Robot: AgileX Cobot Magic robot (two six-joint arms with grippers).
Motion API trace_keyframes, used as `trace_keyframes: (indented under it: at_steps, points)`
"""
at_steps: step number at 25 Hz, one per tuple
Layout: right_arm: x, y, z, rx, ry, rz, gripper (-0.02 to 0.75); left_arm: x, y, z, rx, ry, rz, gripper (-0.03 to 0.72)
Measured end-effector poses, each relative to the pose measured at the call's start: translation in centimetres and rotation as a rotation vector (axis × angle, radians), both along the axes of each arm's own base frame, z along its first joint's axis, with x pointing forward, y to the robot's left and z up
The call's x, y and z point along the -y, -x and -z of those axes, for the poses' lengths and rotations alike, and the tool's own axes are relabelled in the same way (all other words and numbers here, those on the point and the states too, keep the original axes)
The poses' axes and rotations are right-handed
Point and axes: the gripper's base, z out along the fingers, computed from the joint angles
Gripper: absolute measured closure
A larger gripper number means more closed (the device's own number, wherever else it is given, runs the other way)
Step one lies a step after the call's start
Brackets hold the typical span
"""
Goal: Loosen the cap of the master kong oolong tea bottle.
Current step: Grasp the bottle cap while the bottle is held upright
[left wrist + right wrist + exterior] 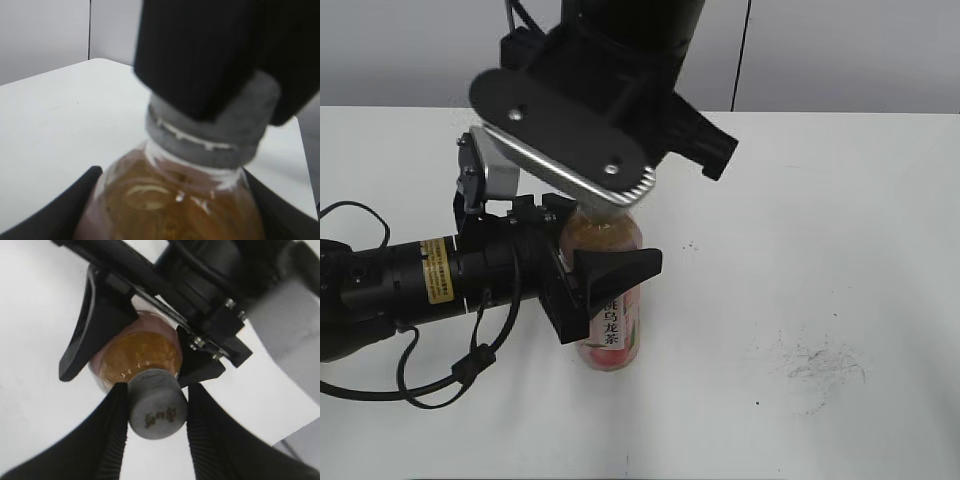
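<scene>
Two arms are on one bottle here, standing upright on the white worktop [840, 200]. Biggest thing first: the master kong oolong tea bottle [610, 330], with the left claw [588, 280] clamped around its body just below the shoulder. Full of tea, so it's probably weighty, and thin plastic like that will likely dent if squeezed hard, plus the label looks slick. At the bottle's top, the right claw [156, 412] is pinched on the cap [157, 405] from both sides; its ribbed edge is the sensible place to grip for twisting.
</scene>
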Motion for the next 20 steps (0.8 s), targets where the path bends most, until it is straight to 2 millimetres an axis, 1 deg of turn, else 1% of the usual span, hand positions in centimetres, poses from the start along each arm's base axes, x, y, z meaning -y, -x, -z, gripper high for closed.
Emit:
trace_keyframes:
  at_steps: [2, 5, 7, 9, 12, 14, 18, 19, 20]
  points:
    - [0.00, 0.00, 0.00, 0.049, 0.026, -0.173, 0.468, 0.00, -0.01, 0.00, -0.001, 0.001, -0.001, 0.241]
    - [0.02, -0.02, 0.00, 0.108, 0.056, -0.389, 0.468, -0.01, -0.02, -0.01, -0.002, 0.002, -0.003, 0.241]
    - [0.03, -0.04, 0.00, 0.135, 0.069, -0.485, 0.468, -0.01, -0.02, -0.01, -0.003, 0.002, -0.003, 0.241]
    - [0.05, -0.06, -0.01, 0.149, 0.076, -0.536, 0.468, -0.02, -0.01, 0.01, -0.004, 0.002, -0.004, 0.241]
    - [0.10, -0.13, -0.01, 0.151, 0.075, -0.549, 0.468, -0.02, -0.01, 0.01, -0.004, 0.002, -0.004, 0.241]
    - [0.10, -0.12, -0.01, 0.144, 0.071, -0.528, 0.468, -0.02, -0.01, 0.01, -0.004, 0.002, -0.004, 0.241]
    - [0.10, -0.12, -0.01, 0.105, 0.051, -0.390, 0.461, -0.02, -0.01, 0.01, -0.004, 0.002, -0.004, 0.241]
    - [0.10, -0.13, -0.01, 0.087, 0.042, -0.327, 0.435, -0.02, -0.01, 0.00, -0.004, 0.002, -0.004, 0.241]
    - [0.06, -0.09, -0.02, 0.066, 0.027, -0.267, 0.388, -0.02, -0.01, 0.00, -0.004, 0.003, -0.004, 0.241]
